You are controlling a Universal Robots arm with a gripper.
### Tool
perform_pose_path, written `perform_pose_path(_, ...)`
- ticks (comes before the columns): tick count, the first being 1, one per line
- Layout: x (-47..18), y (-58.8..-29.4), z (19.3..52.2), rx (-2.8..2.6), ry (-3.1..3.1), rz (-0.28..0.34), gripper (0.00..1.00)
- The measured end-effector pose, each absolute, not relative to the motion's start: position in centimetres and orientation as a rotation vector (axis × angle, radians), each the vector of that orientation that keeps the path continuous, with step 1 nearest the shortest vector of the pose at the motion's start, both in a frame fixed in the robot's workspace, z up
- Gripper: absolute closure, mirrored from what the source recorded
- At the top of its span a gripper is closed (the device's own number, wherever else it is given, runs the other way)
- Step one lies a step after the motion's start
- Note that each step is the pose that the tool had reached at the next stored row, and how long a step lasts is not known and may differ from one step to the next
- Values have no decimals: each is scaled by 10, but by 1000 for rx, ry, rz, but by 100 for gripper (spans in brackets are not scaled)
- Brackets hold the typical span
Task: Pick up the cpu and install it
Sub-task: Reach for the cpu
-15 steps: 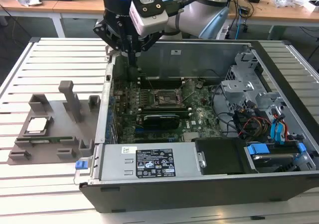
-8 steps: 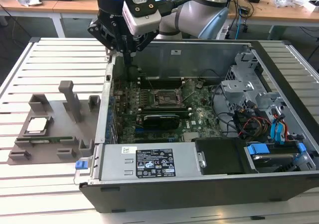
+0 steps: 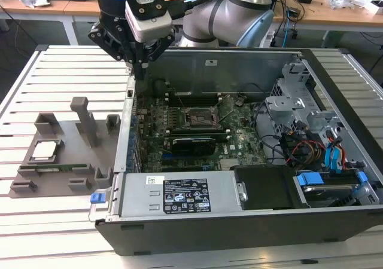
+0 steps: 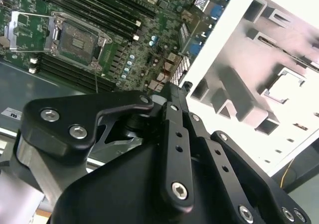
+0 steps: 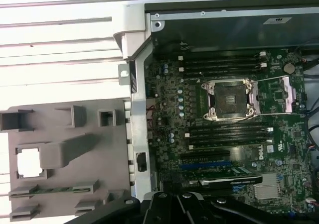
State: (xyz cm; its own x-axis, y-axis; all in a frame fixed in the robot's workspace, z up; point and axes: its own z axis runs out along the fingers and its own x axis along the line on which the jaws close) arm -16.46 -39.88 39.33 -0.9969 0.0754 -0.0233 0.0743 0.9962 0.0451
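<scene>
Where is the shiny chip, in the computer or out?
Out. The cpu lies on the gray tray beside the case; the motherboard socket is empty.

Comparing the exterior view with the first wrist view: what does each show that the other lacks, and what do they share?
Exterior view, not the first wrist view: the silver-and-blue robot arm, the wooden desks behind, the grey metal drive cage.
First wrist view, not the exterior: the small round silver coin battery on the green motherboard.
Both: the pale silver square cpu lying in the grey plastic holder tray, the empty dark square socket frame, and the black gripper over the dark computer case's edge.
</scene>
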Motion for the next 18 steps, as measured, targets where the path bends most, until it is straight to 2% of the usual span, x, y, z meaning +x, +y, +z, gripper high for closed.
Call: perform_pose_path(18,-202,-399,393,117,3114,69,89)
